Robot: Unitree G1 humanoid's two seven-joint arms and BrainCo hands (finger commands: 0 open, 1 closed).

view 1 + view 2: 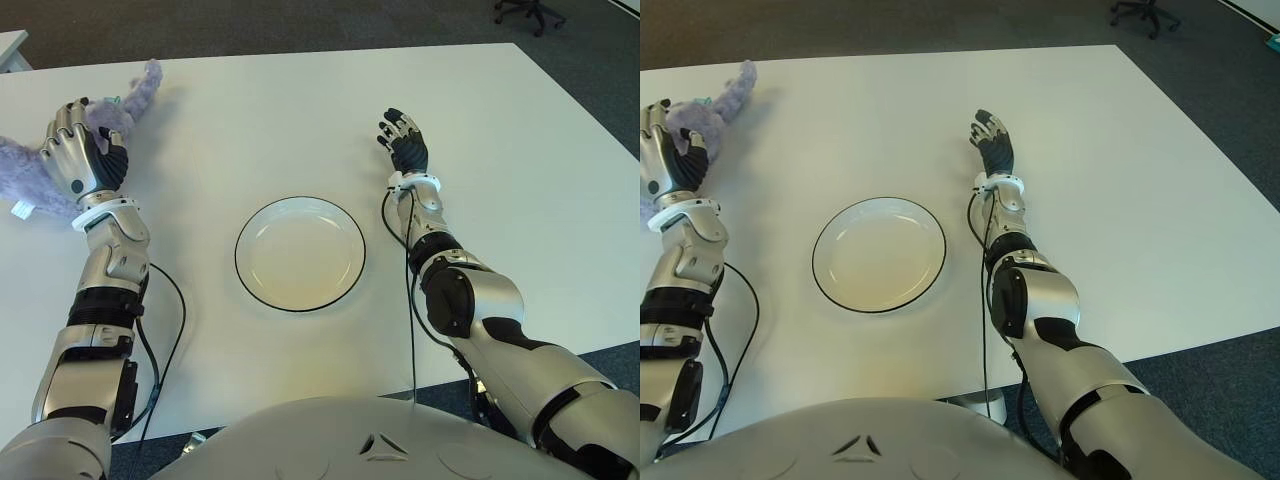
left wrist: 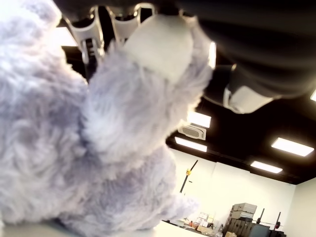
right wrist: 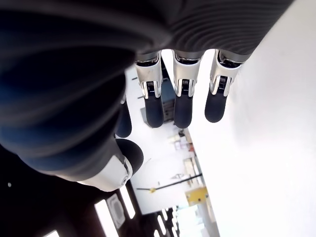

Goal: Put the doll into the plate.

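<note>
Lay at the far left of the white table (image 1: 260, 110): a fluffy lilac doll (image 1: 30, 165), well apart from the plate (image 1: 300, 253). Sat over it, fingers pressed into the fur: the left hand (image 1: 80, 150). Stood right of the plate with fingers loose, holding nothing: the right hand (image 1: 405, 145).

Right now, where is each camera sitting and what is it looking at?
Left eye view: on the head, looking down at the table, plate, both arms.
Right eye view: beside it; same scene, shared plate and purple doll.
Left wrist view: on the left wrist, close on the left hand, whose fingers press into the doll's fur.
Right wrist view: on the right wrist, along the open right hand over the table.
</note>
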